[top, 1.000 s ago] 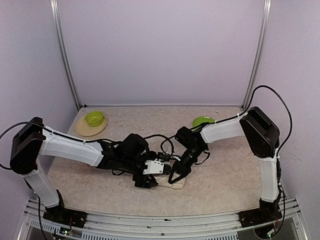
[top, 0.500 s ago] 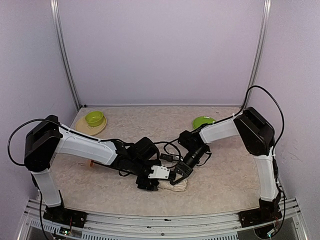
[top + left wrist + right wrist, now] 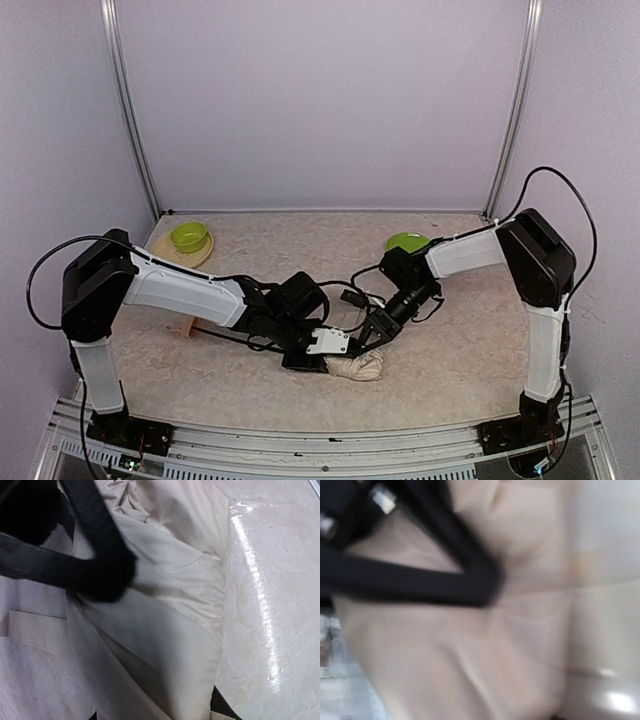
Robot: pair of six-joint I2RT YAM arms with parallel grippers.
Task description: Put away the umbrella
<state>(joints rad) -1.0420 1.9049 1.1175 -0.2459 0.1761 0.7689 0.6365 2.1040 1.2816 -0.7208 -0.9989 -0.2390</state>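
The umbrella (image 3: 358, 367) lies folded near the table's front, a cream bundle with its thin black shaft running left to the wooden knob handle (image 3: 183, 327). My left gripper (image 3: 325, 355) is at the bundle's left end, shut on a fold of the cream fabric (image 3: 165, 645) that fills the left wrist view between my fingertips (image 3: 220, 711). My right gripper (image 3: 372, 338) hovers just above the bundle's right end with its jaws apart. The right wrist view is blurred and shows cream fabric (image 3: 485, 665) crossed by black bars (image 3: 445, 580).
A green bowl (image 3: 188, 237) sits on a beige plate (image 3: 176, 262) at the back left. A green dish (image 3: 405, 242) lies at the back right. Black cables (image 3: 345, 295) loop between the two wrists.
Both arms have slid right along the umbrella. The left jaws have closed onto the fabric. The right jaws have opened and lifted off the bundle, and the wooden knob has come into view at left.
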